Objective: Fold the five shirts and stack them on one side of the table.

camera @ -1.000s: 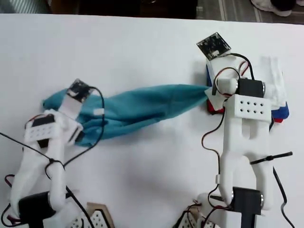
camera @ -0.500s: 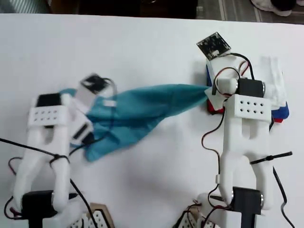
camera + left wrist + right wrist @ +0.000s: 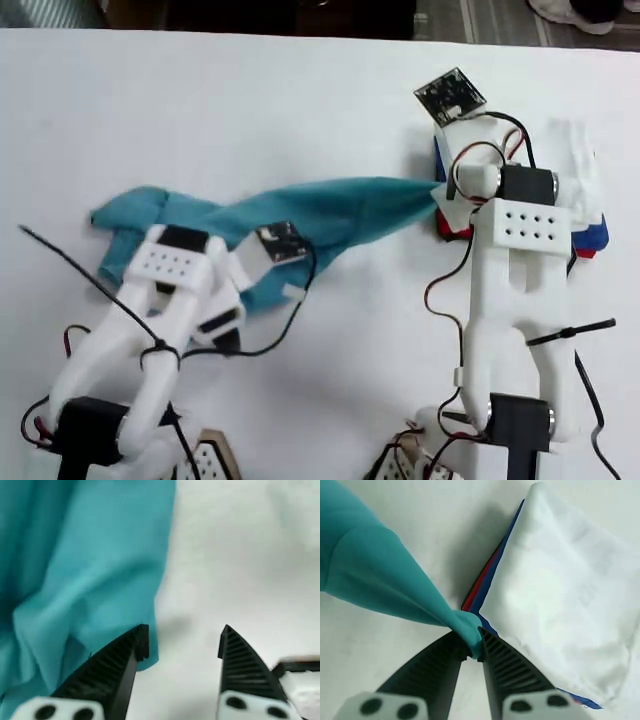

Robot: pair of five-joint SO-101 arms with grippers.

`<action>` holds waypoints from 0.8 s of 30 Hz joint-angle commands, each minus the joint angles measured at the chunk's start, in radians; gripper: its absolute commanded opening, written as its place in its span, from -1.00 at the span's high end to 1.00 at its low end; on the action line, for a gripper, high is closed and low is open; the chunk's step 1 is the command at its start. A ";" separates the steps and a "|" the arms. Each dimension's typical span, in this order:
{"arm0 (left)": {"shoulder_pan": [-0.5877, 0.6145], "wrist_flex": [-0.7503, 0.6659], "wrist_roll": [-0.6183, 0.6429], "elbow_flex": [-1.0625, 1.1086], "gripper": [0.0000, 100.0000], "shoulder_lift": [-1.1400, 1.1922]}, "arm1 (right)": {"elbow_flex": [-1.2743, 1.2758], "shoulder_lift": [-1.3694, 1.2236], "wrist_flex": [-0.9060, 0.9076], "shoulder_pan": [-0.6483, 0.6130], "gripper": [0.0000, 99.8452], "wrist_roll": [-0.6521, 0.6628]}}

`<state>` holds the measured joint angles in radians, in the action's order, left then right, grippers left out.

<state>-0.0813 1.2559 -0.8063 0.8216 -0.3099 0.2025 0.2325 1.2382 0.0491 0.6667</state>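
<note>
Teal shirt, drawn out across the table from 9 o'clock toward 3 o'clock. Your left gripper has left the 9 o'clock end, which now lies slack, and swung to the 6 o'clock hem. It is spread wide, with one finger at the cloth's edge. The right gripper stays pinched on the 3 o'clock corner beside the folded stack. This looks like a regrasp, and the fold is still to be made.

A teal shirt lies crumpled and stretched across the tabletop. Its narrow, bunched end is pinched in the right gripper, just beside a stack of folded shirts: a white shirt on top, with the edges of a blue shirt and a red shirt beneath.
</note>
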 commanded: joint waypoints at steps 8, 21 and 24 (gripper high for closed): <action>0.222 -0.176 -0.097 0.025 0.51 0.000 | -0.037 0.005 -0.019 0.016 0.96 0.000; 0.267 -0.181 -0.086 -0.074 0.51 0.244 | -0.031 0.004 -0.019 0.015 0.96 -0.003; 0.270 -0.178 -0.003 -0.143 0.53 0.250 | -0.031 0.004 -0.016 0.015 0.96 -0.003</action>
<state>0.1765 1.0825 -0.8692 0.7572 -0.0644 0.2025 0.2325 1.2382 0.0491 0.6667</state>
